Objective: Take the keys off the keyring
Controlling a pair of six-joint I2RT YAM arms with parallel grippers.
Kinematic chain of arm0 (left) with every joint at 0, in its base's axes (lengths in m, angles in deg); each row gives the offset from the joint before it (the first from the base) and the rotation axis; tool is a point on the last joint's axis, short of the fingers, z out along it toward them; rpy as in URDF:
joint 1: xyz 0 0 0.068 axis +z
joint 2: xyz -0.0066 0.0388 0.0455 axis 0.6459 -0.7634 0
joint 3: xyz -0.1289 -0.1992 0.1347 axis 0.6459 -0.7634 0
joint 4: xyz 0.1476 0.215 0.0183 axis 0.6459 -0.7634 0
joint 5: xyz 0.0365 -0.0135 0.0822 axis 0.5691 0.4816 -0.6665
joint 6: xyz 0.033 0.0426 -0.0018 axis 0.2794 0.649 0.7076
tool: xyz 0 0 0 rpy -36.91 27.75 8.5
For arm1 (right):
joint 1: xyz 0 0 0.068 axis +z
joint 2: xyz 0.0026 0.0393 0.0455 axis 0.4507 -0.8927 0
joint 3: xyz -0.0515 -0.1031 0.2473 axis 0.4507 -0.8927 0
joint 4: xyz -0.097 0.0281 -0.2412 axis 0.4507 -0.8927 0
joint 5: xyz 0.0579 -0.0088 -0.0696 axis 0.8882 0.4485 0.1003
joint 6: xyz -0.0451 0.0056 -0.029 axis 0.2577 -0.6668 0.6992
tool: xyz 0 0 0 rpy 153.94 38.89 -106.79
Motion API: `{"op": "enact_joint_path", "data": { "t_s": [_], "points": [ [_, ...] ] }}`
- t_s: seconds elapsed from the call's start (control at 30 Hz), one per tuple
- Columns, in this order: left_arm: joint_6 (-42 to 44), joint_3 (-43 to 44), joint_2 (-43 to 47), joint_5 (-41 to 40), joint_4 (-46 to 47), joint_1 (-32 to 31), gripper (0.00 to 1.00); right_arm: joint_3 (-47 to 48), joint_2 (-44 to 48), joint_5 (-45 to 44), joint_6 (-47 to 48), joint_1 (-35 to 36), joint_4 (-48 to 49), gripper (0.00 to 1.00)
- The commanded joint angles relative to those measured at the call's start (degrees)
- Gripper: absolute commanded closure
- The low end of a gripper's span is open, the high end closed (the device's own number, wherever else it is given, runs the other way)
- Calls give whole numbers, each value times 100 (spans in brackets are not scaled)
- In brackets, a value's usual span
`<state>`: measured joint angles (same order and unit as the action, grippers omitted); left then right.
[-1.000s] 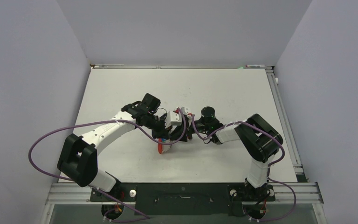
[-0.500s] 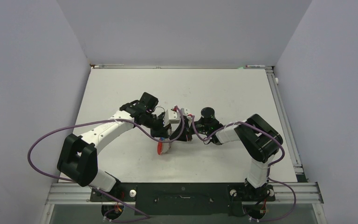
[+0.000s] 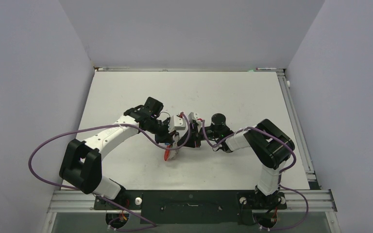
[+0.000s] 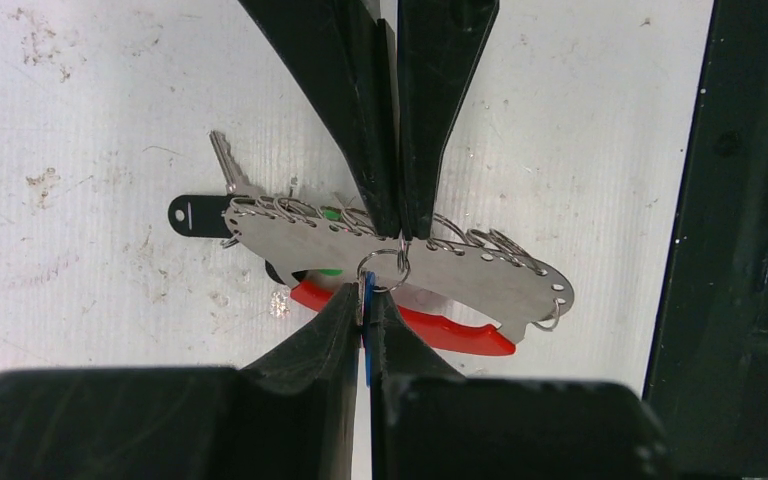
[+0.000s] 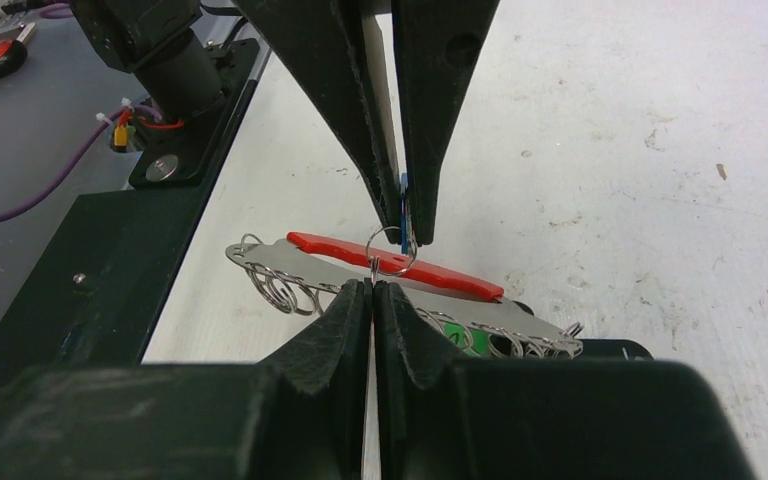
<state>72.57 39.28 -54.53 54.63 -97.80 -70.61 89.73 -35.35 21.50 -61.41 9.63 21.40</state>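
Note:
The keyring (image 4: 480,272) is a curved grey metal plate lined with small split rings, with a red arc (image 4: 440,330) beneath it; it is held up above the white table (image 3: 233,97). My left gripper (image 4: 365,298) is shut on the blue key (image 4: 369,320), which hangs from a small ring (image 4: 385,268) at the plate's middle. From the opposite side my right gripper (image 5: 372,287) is shut on the small ring. A green key (image 4: 330,213), a black tag (image 4: 192,212) and a silvery key (image 4: 223,160) sit at the plate's far end. In the top view both grippers meet over the red arc (image 3: 167,154).
The black base frame (image 5: 80,260) with the arm mount and purple cable (image 5: 30,195) lies close beside the keyring. White walls enclose the table on three sides. A metal rail (image 3: 296,121) runs along the right edge.
My right gripper has shut on a small metal ring; a second ago its jaws stood slightly apart. Both wrists shifted a little. The left grip on the blue key is unchanged.

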Motion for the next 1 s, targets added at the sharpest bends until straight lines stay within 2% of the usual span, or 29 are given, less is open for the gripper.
{"op": "enact_joint_path", "data": {
  "t_s": [0.0,0.4,0.7,0.83,0.97],
  "points": [
    [242,-25,45,-11,187,31,100,-29,54,175,-280,-25,839,95],
    [170,-278,22,-41,377,-71,100,-72,-58,178,-730,-82,1386,95],
    [-316,-55,-139,-29,607,76,100,-219,-52,365,-625,-80,1500,95],
    [-391,199,-253,41,541,179,100,-235,1,395,-210,-63,1077,95],
    [-354,339,-220,129,457,160,100,-98,176,322,813,6,-206,95]
  ]
}}
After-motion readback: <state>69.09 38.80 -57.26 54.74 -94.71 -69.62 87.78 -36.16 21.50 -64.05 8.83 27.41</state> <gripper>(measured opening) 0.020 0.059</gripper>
